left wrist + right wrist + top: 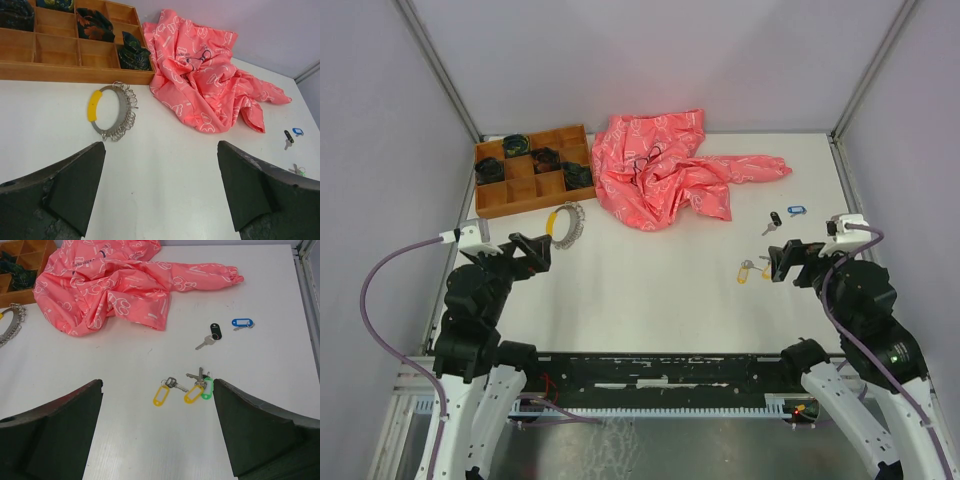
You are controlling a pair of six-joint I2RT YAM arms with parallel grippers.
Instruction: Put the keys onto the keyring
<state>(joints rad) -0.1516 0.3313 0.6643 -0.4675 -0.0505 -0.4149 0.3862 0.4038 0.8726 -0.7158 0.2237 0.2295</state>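
The keyring (566, 222), a silvery coiled loop with a yellow segment, lies flat just in front of the wooden tray; it also shows in the left wrist view (128, 118). Two yellow-tagged keys (161, 395) and a green-tagged key (207, 388) lie close together on the white table. Beyond them rest a black-tagged key (214, 332) and a blue-tagged key (241, 322). My left gripper (535, 250) hangs open, short of the keyring, holding nothing. My right gripper (782, 260) is open above the table, just right of the yellow-tagged keys (745, 270), with empty jaws.
A wooden compartment tray (525, 200) with dark coiled bundles (546, 157) stands at the back left. A crumpled pink cloth (665, 175) spreads over the back middle. Enclosure walls and posts close off the left, right and back.
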